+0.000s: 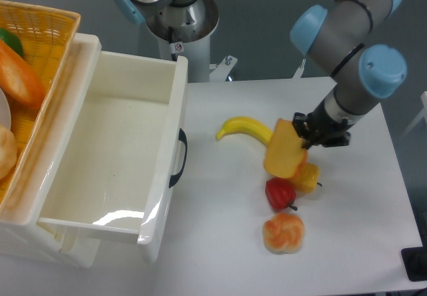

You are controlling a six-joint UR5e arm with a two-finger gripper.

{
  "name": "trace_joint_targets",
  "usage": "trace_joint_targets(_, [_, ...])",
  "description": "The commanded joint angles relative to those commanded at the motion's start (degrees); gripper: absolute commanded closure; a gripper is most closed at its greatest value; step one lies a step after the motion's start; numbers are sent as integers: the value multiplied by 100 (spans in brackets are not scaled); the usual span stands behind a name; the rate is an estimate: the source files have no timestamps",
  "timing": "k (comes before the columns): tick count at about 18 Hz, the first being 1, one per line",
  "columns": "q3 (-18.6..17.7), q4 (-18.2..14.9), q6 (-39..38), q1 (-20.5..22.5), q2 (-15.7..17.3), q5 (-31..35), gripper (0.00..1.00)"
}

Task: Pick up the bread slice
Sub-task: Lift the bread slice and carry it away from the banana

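The bread slice (285, 151) is a flat golden-orange toy with a darker rim, tilted up off the table. My gripper (303, 138) is shut on its upper right edge and holds it above the other toys. Its lower rounded end hangs over the small yellow bell pepper (309, 178) and the red pepper (281, 193). The fingertips are mostly hidden behind the slice and the wrist.
A yellow banana (244, 129) lies just left of the slice. A knotted bun (283, 233) sits toward the front. A large white bin (127, 143) with a black handle stands at left, a yellow basket (40, 36) with toy food to the left of it. The table's right edge is close.
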Motion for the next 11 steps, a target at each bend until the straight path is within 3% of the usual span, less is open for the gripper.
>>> trace_joint_targets(5, [862,35,712,97,-369,44,100])
trace_joint_targets(11, [1592,272,1450,316,-827,62,100])
